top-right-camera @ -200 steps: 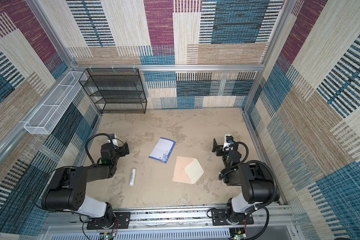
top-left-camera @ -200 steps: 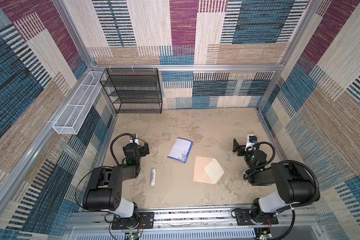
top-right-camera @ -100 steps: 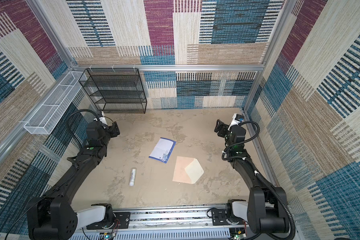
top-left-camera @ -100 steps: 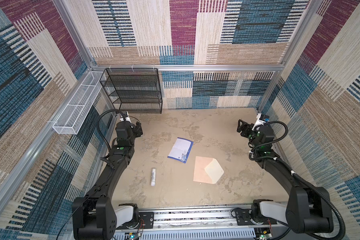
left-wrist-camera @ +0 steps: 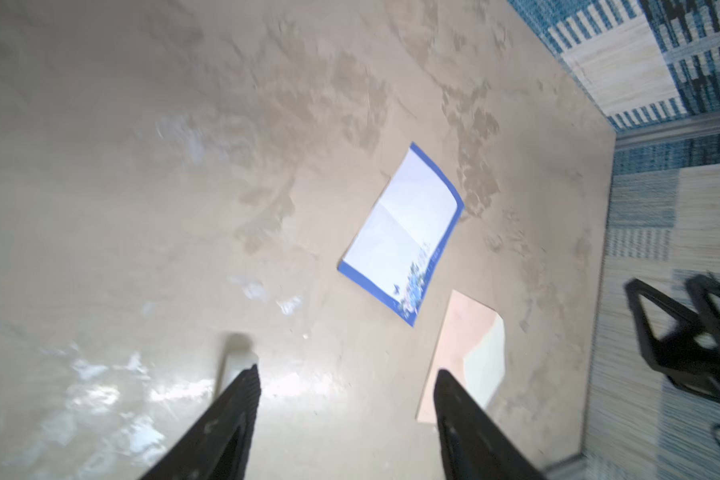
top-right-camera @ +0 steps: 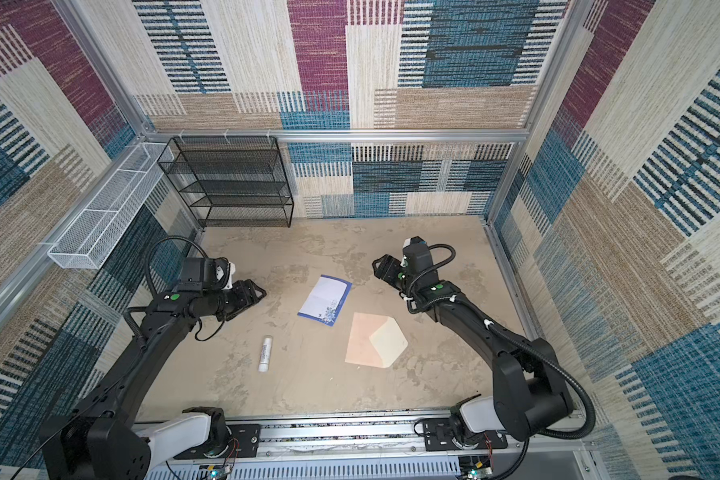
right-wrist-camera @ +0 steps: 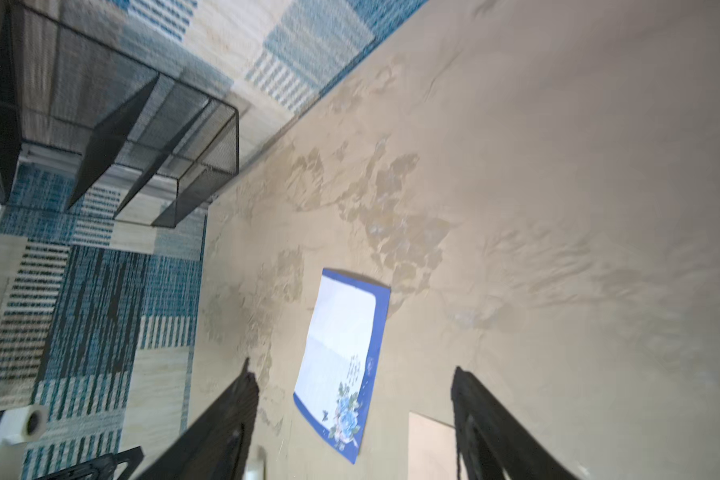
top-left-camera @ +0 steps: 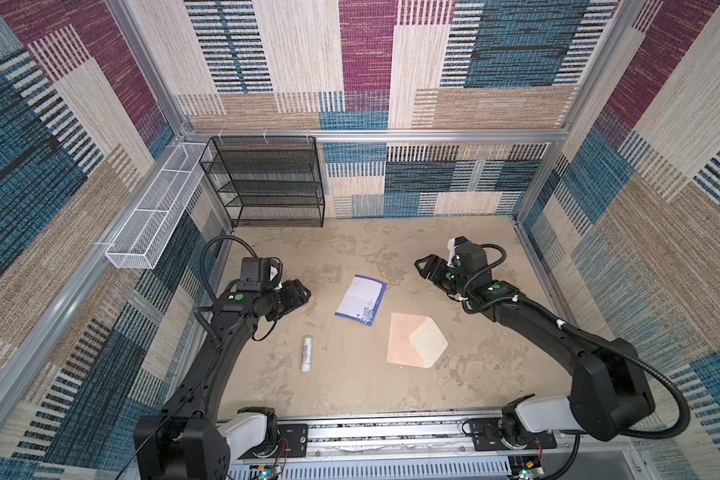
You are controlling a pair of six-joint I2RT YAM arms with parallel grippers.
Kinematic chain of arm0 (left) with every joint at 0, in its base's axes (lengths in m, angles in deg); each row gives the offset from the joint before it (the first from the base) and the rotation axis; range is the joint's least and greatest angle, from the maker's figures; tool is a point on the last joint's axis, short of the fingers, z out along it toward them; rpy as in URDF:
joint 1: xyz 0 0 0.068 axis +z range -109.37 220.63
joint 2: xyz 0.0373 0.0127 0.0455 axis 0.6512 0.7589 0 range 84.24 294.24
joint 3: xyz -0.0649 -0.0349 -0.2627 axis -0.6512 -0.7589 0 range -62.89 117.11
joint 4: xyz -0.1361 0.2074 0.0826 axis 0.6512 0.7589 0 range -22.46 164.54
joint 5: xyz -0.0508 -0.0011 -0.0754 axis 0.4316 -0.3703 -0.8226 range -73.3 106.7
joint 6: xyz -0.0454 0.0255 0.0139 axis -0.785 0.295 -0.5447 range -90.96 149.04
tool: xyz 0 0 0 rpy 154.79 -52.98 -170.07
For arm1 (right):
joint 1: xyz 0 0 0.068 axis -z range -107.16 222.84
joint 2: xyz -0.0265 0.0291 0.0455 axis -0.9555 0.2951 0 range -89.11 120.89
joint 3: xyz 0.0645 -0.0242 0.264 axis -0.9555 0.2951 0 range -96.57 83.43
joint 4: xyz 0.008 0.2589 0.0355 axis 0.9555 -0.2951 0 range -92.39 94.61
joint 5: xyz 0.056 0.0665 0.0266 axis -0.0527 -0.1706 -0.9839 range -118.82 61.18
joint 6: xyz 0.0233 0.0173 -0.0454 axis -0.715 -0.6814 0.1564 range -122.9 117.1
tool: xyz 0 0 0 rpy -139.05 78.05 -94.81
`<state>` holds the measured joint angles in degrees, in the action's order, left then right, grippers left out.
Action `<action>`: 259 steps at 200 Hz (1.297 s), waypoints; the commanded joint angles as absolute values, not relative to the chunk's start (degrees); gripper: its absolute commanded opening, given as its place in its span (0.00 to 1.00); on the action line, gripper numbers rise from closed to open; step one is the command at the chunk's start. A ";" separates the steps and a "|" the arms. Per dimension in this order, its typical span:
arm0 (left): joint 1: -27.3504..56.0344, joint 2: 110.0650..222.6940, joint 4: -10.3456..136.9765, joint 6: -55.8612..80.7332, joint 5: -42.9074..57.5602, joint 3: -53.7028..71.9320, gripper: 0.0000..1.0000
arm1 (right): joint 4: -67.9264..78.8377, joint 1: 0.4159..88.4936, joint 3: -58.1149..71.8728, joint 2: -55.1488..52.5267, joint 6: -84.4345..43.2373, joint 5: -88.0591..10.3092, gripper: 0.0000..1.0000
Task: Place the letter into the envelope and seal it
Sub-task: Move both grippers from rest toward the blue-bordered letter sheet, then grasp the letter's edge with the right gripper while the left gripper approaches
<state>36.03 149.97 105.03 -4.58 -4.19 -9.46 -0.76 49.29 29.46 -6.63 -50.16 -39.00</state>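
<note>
Patchwork woven panels in blue, maroon and beige close the cell on three sides, and the mottled tan table (top-left-camera: 350, 395) fills its floor. Against the back wall, toward the left corner, stands a black mesh shelf rack (top-left-camera: 267, 183). A white wire basket (top-left-camera: 150, 220) hangs along the left wall beside it.

Both of my arms reach in from the front rail and bend toward the middle. My left gripper (top-left-camera: 302, 293) hangs above the table to the left of the papers, its jaws spread wide with nothing between them. My right gripper (top-left-camera: 422, 266) hangs on the right, a little farther back, also spread wide and empty.

Between them the envelope (top-left-camera: 400, 340) lies flat on the table, peach, with its cream pointed flap (top-left-camera: 429, 347) on the right side. The letter (top-left-camera: 360, 300) lies flat just beside it, back and to the left. The two do not touch, and the letter's blue floral corner is turned toward the envelope. Smallest is a white tube (top-left-camera: 306, 353), lying on its side front-left of the letter, apart from both papers.
</note>
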 commanded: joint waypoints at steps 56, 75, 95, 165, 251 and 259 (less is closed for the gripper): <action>33.89 150.28 96.44 -17.02 -11.93 -16.90 0.72 | 3.64 41.75 16.79 11.56 -56.31 -48.47 0.48; 33.09 152.19 93.42 -18.33 -12.52 -17.95 0.73 | 3.29 41.37 14.29 14.64 -56.85 -49.36 0.39; 32.16 154.85 90.79 -19.14 -13.15 -18.44 0.73 | 3.55 41.20 12.83 16.90 -57.34 -50.20 0.28; 28.50 163.86 84.19 -21.13 -14.45 -18.63 0.75 | 5.44 41.20 10.57 23.21 -58.71 -53.64 0.11; 24.15 171.13 70.04 -29.64 -14.49 -22.23 0.79 | 1.98 41.68 6.00 29.19 -55.04 -58.36 0.05; 23.75 171.74 68.71 -30.48 -14.16 -22.58 0.79 | 1.97 41.89 6.32 29.43 -54.89 -58.81 0.05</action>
<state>24.64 170.63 74.98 -26.57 -14.94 -21.63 3.02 41.46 6.55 28.66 -56.48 -56.59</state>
